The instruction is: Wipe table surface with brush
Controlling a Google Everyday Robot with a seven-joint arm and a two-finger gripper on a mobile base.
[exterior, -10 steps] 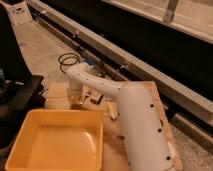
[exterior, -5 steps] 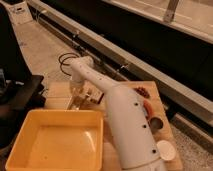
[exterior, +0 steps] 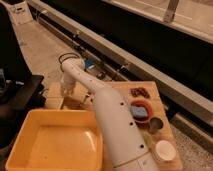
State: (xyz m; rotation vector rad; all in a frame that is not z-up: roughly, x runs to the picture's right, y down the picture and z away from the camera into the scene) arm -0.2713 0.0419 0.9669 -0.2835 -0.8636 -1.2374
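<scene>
Vs a sec ago the big white robot arm [exterior: 117, 127] has swung left, so stuff on the right that it was covering is now showing, and the end effector [exterior: 68, 95] has slid toward the far-left corner.

Biggest first: the light brown wooden plank table surface [exterior: 156, 97] carries everything and is what needs wiping. Bare wood shows mostly on the far side and right. The arm stretches diagonally over it from the near side. The large yellow plastic tray [exterior: 30, 120] hogs the near-left part, and the end effector sits just behind its far rim, low over the surface. Its fingers are fully closed. I can't make out a brush there tbh, so can't say what it's got, if anything.

Right side: a reddish round bowl [exterior: 141, 104] with smth blue in it, a small dark cup [exterior: 156, 125] and a white round cup [exterior: 164, 150], all close to the arm.

What could go wrong imo:
- a stroke back toward the near side catches the tray rim and shoves the tray off the surface edge
- the forearm swinging back right clips the bowl or cups
- strokes outward at that corner run off the edge
- if there's no brush or it's held loosely, nothing gets wiped
</scene>
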